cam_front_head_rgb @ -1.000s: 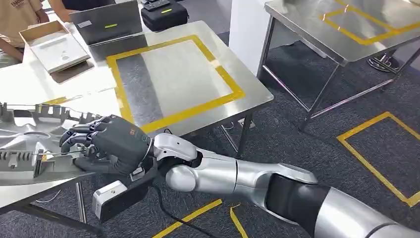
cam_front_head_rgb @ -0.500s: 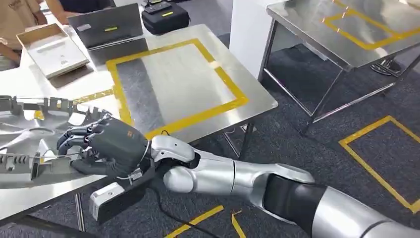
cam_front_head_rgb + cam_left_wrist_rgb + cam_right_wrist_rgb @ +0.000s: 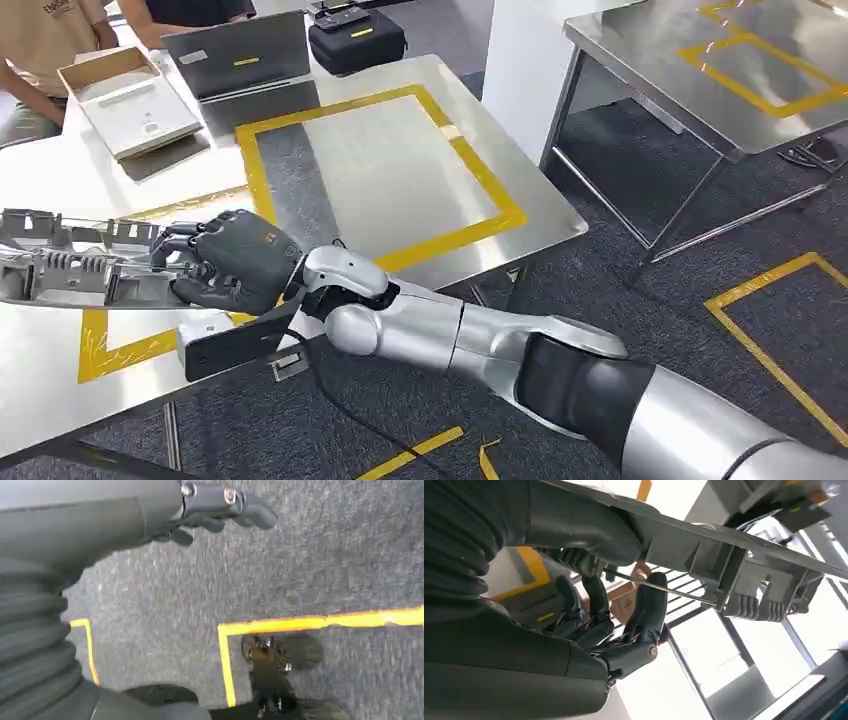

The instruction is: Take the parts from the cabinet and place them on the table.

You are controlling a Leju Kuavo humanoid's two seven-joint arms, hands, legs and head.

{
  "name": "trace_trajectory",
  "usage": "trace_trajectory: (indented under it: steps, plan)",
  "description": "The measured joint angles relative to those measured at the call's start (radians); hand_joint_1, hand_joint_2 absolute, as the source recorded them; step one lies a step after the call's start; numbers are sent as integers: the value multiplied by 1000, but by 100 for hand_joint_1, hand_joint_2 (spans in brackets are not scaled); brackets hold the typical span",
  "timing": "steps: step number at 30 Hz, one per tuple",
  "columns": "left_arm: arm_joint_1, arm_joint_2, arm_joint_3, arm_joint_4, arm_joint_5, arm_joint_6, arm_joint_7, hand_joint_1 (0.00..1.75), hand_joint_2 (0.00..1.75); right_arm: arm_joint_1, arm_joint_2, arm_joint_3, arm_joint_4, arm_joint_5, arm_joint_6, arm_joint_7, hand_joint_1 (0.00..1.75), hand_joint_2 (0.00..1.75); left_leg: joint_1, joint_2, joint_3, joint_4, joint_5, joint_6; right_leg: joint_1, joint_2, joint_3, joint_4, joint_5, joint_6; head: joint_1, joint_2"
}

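Right hand [image 3: 228, 262] grips grey part [image 3: 70, 268], partly cropped.

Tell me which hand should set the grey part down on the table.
Right. The right hand already grips the grey part over the table; the left hand hangs above the carpet, holding nothing.

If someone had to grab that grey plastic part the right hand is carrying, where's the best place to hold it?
Likely the flat long edge beside the right hand, coming from the table's near side. The grey part is broad, lying roughly level over the table; its ribbed clips and tabs look fragile.
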Motion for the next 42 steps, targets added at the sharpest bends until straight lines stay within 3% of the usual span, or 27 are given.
trace_trajectory:
  steps: [1, 3, 4, 6, 7, 8, 9, 11, 12, 13, 14, 15, 16, 17, 23, 24, 26, 29, 30, 33, 36, 41, 42]
  plan:
    - [-1, 0, 0, 0, -3, -2, 1, 0, 175, -17, 15, -9, 54, 2, 7, 27, 175, 175, 0, 0, 7, -6, -1, -5, 0, -1, 10, 0, 4, -8, 2, 0]
    - [-9, 1, 0, 0, -10, -15, -3, 0, 175, -63, 35, -28, 178, 2, 25, 77, 175, 175, 0, 11, -10, 30, -18, -11, -7, -3, 29, -8, 3, -15, -2, 0]
    - [-15, 0, 0, 0, -14, -23, -5, 0, 175, -92, 47, -39, 250, 3, 32, 89, 175, 175, 2, 15, -42, 86, -35, -16, -8, -5, 30, -8, 0, -20, -8, 0]
    - [-21, -1, 0, 0, -22, -31, -7, 0, 175, -127, 53, -63, 383, 1, 34, 127, 175, 175, 7, 18, -136, 229, -93, -25, -6, -11, 32, -8, -7, -24, -6, 0]
    - [-20, -1, 0, 0, -26, -32, -6, 0, 175, -138, 53, -72, 434, 0, 34, 141, 175, 175, 7, 19, -172, 277, -106, -30, -7, -11, 35, -8, -10, -24, -7, 0]
    - [-20, -1, 0, 0, -28, -32, -5, 0, 175, -146, 53, -79, 480, -4, 34, 148, 175, 175, 9, 20, -185, 278, -91, -30, -8, -11, 40, -7, -15, -22, -7, 0]
    - [-20, 0, 0, 0, -31, -33, -5, 0, 175, -154, 50, -88, 524, -9, 34, 156, 175, 175, 12, 22, -177, 232, -46, -32, -9, -10, 46, -6, -20, -18, -7, 0]
    - [-20, 3, 0, 0, -33, -33, -4, 0, 175, -164, 46, -106, 580, -24, 32, 179, 175, 175, 16, 25, -118, 71, 69, -34, -15, -9, 62, -2, -35, -9, -7, 0]
    - [-18, 2, 0, 2, -33, -33, -4, 0, 175, -166, 42, -117, 608, -27, 32, 189, 175, 175, 18, 25, -99, 12, 96, -35, -15, -10, 67, -1, -41, -2, -8, 0]
    - [-20, 2, 0, 4, -33, -33, -4, 0, 175, -171, 38, -125, 635, -31, 32, 192, 175, 175, 9, 26, -103, -10, 53, -27, -13, -8, 64, 4, -42, 4, -20, 0]
    - [-21, 2, 0, 3, -33, -33, -5, 0, 175, -172, 33, -129, 653, -32, 33, 199, 175, 175, 8, 27, -94, 2, 71, -8, -9, -6, 58, 3, -43, 10, -19, 0]
    - [-17, 2, 0, 3, -33, -33, -5, 0, 175, -169, 28, -134, 670, -32, 34, 201, 175, 175, 13, 26, -93, -3, 75, -3, -7, -6, 60, 4, -50, 14, -10, 0]
    - [-14, 1, 0, 4, -33, -32, -6, 0, 175, -169, 24, -137, 684, -32, 34, 200, 175, 175, 12, 26, -94, -4, 79, -6, -7, -5, 60, 4, -44, 0, -9, 0]
    - [-14, 1, 0, 4, -33, -32, -5, 0, 175, -172, 22, -140, 694, -32, 34, 201, 175, 175, 10, 26, -94, -4, 79, -6, -6, -5, 60, 2, -43, -4, -9, 0]
    - [-15, 3, 0, 3, -33, -30, -10, 0, 175, -172, 16, -144, 726, -31, 34, 205, 175, 175, 7, 24, -91, -4, 71, 9, -7, -7, 74, -17, -43, -1, -7, 0]
    - [-15, 3, 0, 3, -33, -30, -12, 0, 175, -172, 16, -145, 729, -31, 34, 205, 0, 0, 7, 24, -91, -4, 71, 11, -7, -7, 74, -19, -43, 3, -7, 0]
    - [-15, 4, 0, 3, -30, -30, -17, 0, 175, -172, 16, -148, 732, -27, 35, 205, 0, 0, 5, 25, -91, -3, 71, 14, -10, -7, 75, -21, -42, 24, -7, 0]
    - [-16, 5, 0, 3, -27, -30, -12, 0, 175, -172, 18, -156, 736, -24, 35, 204, 0, 0, 4, 25, -91, -3, 72, 16, -11, -8, 75, -22, -42, 28, -7, 0]
    - [-15, 5, 0, 3, -20, -30, -16, 0, 0, -172, 18, -159, 738, -23, 35, 204, 0, 0, 4, 25, -90, -4, 72, 16, -10, -8, 75, -21, -42, 28, -7, 0]
    - [-16, 5, 7, 3, -12, -37, -27, 0, 0, -171, 18, -161, 738, -23, 29, 191, 0, 0, 4, 25, -89, -4, 73, 15, -10, -8, 75, -20, -41, 28, -8, 0]
    - [-16, 5, 8, 3, -17, -38, -14, 0, 0, -171, 20, -181, 738, -43, 2, 138, 0, 0, 4, 25, -88, -4, 74, 14, -10, -8, 75, -18, -42, 28, -7, 0]
    - [-6, 5, 16, 3, -17, -31, 8, 0, 0, -177, 32, -247, 694, -100, -95, -36, 0, 0, 4, 26, -87, -6, 74, 13, -10, -7, 76, -17, -42, 28, -7, 0]
    - [-4, 7, 17, 3, -16, -30, 10, 0, 0, -181, 36, -261, 679, -116, -103, -66, 0, 0, -2, 26, -89, -1, 70, 18, -16, -8, 76, -20, -40, 34, -8, 0]
